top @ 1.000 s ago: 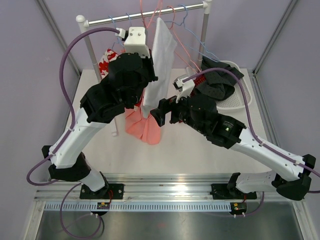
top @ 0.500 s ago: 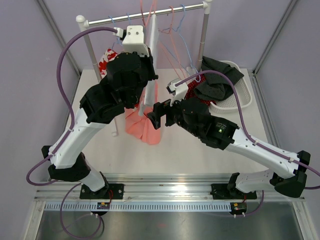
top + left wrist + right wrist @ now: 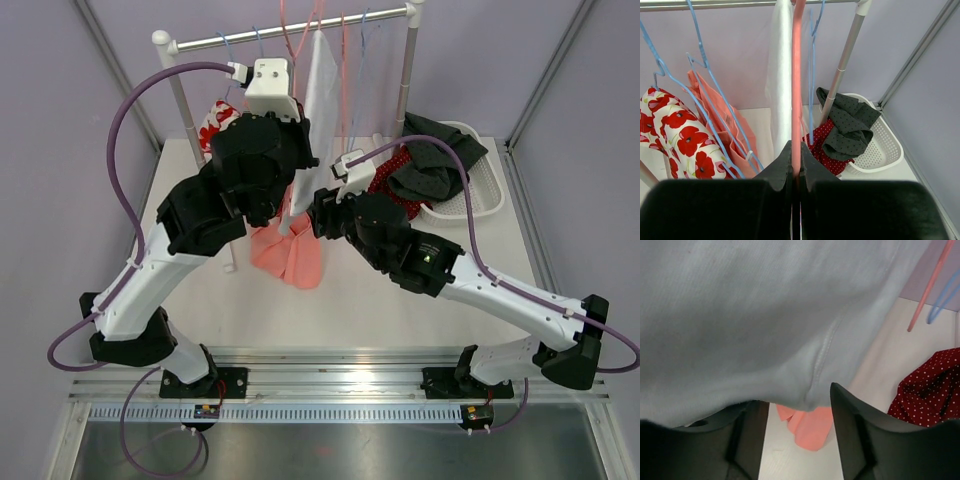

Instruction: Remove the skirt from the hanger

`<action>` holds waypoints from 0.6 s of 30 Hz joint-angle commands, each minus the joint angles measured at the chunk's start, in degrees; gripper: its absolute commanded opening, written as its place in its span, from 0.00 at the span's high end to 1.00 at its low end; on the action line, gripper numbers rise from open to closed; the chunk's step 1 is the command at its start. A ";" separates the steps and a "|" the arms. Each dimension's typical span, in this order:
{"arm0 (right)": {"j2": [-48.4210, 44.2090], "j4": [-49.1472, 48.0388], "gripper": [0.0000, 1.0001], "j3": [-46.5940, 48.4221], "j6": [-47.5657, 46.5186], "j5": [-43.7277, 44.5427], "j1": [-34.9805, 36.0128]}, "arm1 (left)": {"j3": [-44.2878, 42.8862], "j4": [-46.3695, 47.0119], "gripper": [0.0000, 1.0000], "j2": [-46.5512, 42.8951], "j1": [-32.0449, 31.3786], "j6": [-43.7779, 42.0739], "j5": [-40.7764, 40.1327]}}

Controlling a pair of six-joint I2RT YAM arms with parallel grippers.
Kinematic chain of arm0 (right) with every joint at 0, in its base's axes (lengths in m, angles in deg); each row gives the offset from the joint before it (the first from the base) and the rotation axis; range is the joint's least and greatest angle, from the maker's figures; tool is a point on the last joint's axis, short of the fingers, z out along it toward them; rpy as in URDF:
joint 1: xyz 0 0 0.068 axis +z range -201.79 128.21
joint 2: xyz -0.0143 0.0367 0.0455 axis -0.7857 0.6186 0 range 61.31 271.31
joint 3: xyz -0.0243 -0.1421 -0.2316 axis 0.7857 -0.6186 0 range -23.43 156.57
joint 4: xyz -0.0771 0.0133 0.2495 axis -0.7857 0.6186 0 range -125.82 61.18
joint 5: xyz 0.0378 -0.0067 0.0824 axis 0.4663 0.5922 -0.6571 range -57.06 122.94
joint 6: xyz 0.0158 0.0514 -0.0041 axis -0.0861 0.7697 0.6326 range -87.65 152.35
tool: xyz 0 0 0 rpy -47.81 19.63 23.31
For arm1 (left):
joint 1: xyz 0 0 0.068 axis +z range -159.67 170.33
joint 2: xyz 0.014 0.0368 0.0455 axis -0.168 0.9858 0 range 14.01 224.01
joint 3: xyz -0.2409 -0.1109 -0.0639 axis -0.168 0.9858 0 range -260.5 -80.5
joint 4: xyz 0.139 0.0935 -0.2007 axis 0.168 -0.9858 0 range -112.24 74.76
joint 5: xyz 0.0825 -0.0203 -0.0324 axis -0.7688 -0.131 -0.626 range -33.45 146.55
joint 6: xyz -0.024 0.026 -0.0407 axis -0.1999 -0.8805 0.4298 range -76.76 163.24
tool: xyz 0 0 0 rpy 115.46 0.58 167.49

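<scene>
The right gripper (image 3: 794,401) has advanced, its half-open, closing jaws now framing the hem of the skirt (image 3: 322,78), which hangs lengthwise downward just above it from the hanger (image 3: 796,75) the left gripper (image 3: 796,162) pinches tight.
</scene>
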 commanded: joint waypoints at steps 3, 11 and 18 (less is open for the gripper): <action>2.05 -5.28 0.53 2.71 -1.69 3.00 0.43 | 1.06 5.45 1.00 -3.32 -0.86 0.80 -2.39; 1.17 -11.08 1.00 -0.36 -2.22 1.15 0.43 | 3.79 6.16 1.00 -5.34 -1.12 1.51 -2.74; -5.58 -14.34 1.00 -7.82 -1.60 9.73 0.43 | 5.64 5.90 1.00 -7.10 -1.30 0.89 -4.58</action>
